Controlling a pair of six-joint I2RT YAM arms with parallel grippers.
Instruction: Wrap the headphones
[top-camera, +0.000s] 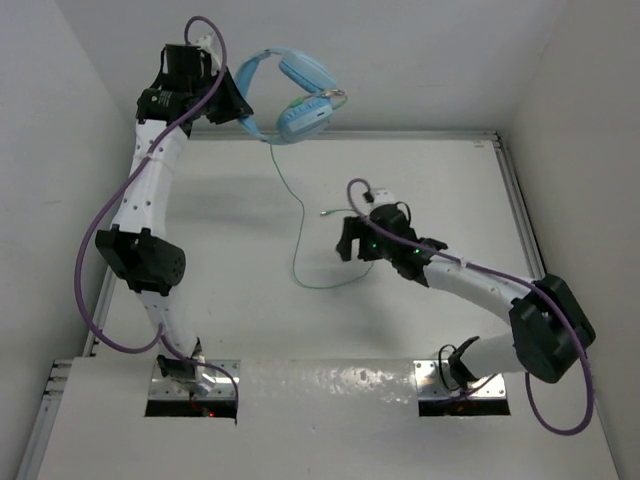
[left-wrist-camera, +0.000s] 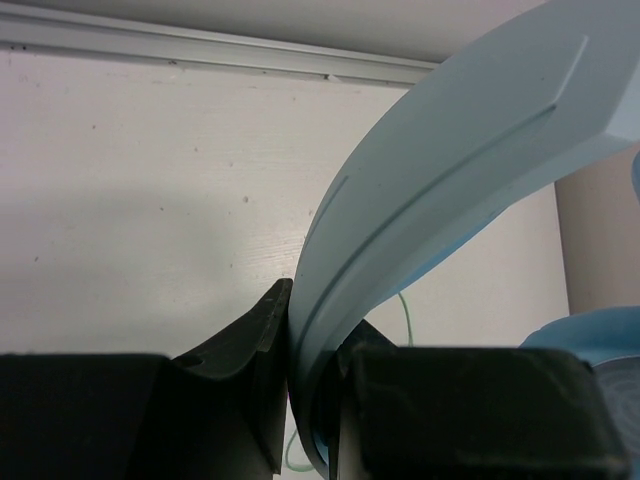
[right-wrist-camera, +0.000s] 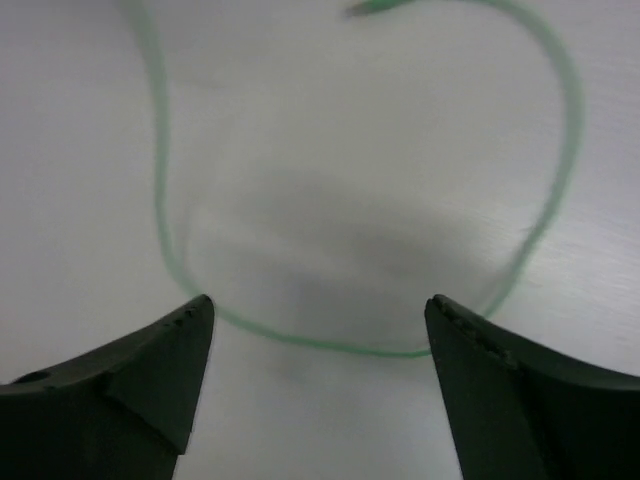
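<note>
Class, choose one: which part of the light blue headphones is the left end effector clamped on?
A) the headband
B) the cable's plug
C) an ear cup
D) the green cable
A: the left end effector is shut on the headband; the green cable runs free of it.

A robot lab cell: white worktop (top-camera: 420, 210), plain white walls (top-camera: 420, 60), aluminium rail (top-camera: 400, 133), left arm (top-camera: 150, 195) and right arm (top-camera: 480, 285) bolted to metal plates (top-camera: 215, 372).

The thin pale green cable (top-camera: 296, 255) lies in a loose loop on the white table (top-camera: 230, 220).
</note>
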